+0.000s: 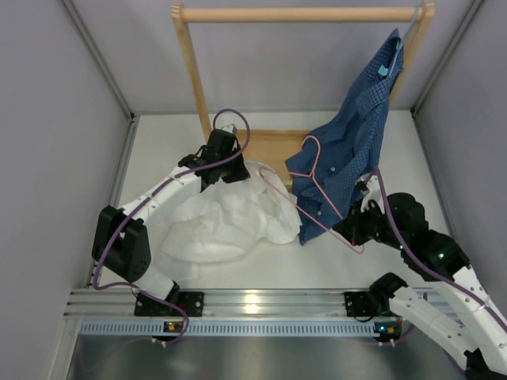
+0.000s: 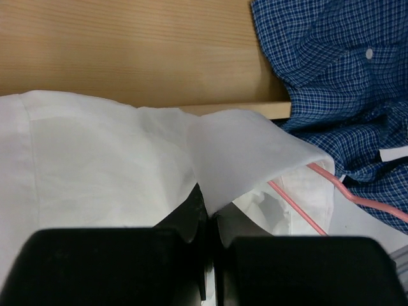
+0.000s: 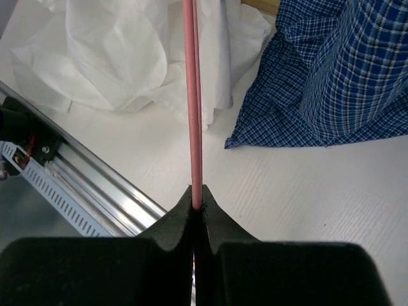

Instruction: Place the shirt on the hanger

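One blue checked shirt [image 1: 352, 134] overlapping hanger [image 3: 193, 95], white shirt [image 1: 222, 218] beside, rack [image 1: 301, 14] behind

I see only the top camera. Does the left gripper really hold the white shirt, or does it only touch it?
Observer: It holds it. The left gripper is shut on a fold of the white shirt.
Operator: And the right gripper with the pink hanger?
Observer: The right gripper is shut on the pink hanger, pinched between its fingertips.
Operator: Is the hanger inside the shirt?
Observer: The left wrist view shows two wires running under the lifted fold.
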`<state>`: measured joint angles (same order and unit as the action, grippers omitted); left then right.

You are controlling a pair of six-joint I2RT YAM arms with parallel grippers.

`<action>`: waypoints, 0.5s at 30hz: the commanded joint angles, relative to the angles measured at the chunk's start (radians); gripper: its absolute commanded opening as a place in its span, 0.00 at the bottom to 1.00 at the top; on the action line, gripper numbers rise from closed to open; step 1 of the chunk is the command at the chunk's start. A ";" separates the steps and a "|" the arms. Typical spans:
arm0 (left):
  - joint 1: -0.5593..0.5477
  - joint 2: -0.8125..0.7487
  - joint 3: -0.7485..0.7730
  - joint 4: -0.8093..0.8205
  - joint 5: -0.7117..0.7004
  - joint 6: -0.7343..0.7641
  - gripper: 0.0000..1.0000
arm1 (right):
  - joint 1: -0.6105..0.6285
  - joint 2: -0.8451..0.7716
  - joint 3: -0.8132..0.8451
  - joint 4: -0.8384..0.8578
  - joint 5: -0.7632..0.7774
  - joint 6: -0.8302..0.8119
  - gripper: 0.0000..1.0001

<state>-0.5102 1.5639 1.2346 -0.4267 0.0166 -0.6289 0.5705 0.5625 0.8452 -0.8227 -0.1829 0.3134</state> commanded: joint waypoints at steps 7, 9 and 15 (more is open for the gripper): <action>-0.033 -0.099 -0.007 0.036 0.278 0.149 0.00 | -0.004 0.073 -0.018 0.177 -0.314 -0.088 0.00; -0.048 -0.145 -0.014 0.000 0.313 0.187 0.00 | -0.004 0.050 -0.066 0.271 -0.326 -0.067 0.00; -0.094 -0.277 -0.047 -0.079 0.305 0.225 0.00 | -0.004 0.030 -0.172 0.528 -0.398 0.052 0.00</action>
<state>-0.5957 1.3685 1.1988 -0.4767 0.2779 -0.4526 0.5720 0.5995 0.6933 -0.5457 -0.4835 0.3058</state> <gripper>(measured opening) 0.024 0.007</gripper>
